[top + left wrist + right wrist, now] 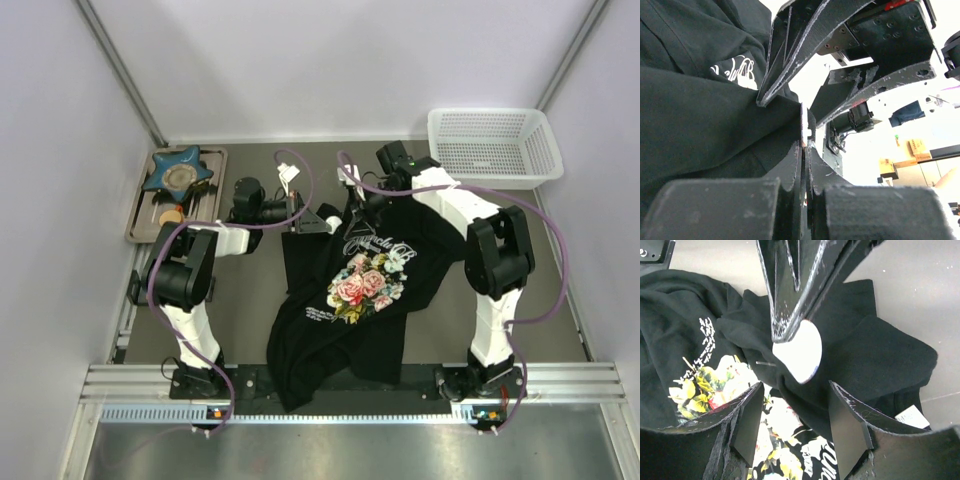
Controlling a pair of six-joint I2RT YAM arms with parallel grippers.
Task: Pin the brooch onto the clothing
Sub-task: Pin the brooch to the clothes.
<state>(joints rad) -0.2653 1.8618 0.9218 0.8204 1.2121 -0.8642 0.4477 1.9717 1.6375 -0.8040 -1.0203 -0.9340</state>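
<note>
The clothing, a black T-shirt [350, 290] with a rose print, lies between the arms, and its upper part is bunched up [875, 355]. My left gripper [805, 142] is shut on the brooch, seen edge-on as a thin pale sliver [803, 122]. In the right wrist view the brooch [796, 352] is a pale round disc pressed against a raised fold of the shirt, with a thin pin [765, 363] showing beside it. My right gripper [795, 390] stands open just below the brooch, its fingers on either side of the fold and holding nothing. Both grippers meet above the shirt's collar area [340, 215].
A grey tray [215, 160] at the back left carries a blue star-shaped dish [178, 172]. A white mesh basket [492, 145] stands at the back right. A white garment label [912, 416] shows by the right finger. Purple cables loop over both arms.
</note>
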